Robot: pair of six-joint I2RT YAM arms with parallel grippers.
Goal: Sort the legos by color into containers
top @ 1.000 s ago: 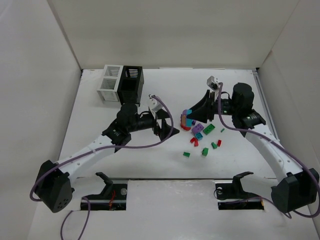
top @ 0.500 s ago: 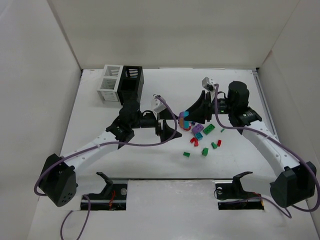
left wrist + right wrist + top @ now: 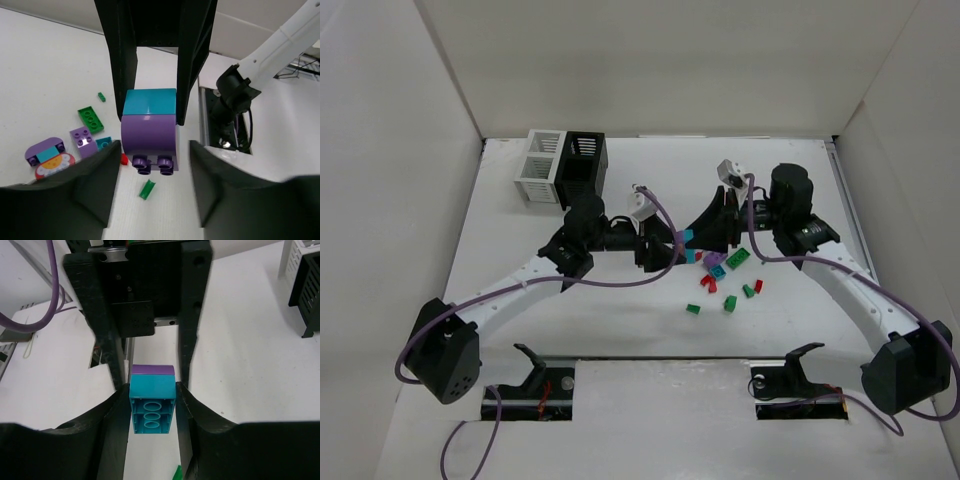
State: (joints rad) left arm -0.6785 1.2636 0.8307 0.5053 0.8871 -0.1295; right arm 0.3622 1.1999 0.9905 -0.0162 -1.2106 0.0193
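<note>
The right gripper (image 3: 152, 390) is clamped on the small teal plastic brick (image 3: 152, 407), up over the middle of the white counter (image 3: 620, 320); the left gripper (image 3: 155, 147) has its fingers apart, one on each side of the small purple plastic brick (image 3: 149, 136) stuck to the teal one. I think the left gripper should squeeze the purple brick flat and pull straight back; the pair lies long-ways from gripper to gripper, with the purple bumps facing the left gripper.

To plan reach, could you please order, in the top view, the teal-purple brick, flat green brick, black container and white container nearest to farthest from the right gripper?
1. teal-purple brick, in the jaws of the right gripper.
2. flat green brick, just to its right.
3. black container, back left.
4. white container, leftmost.
</note>
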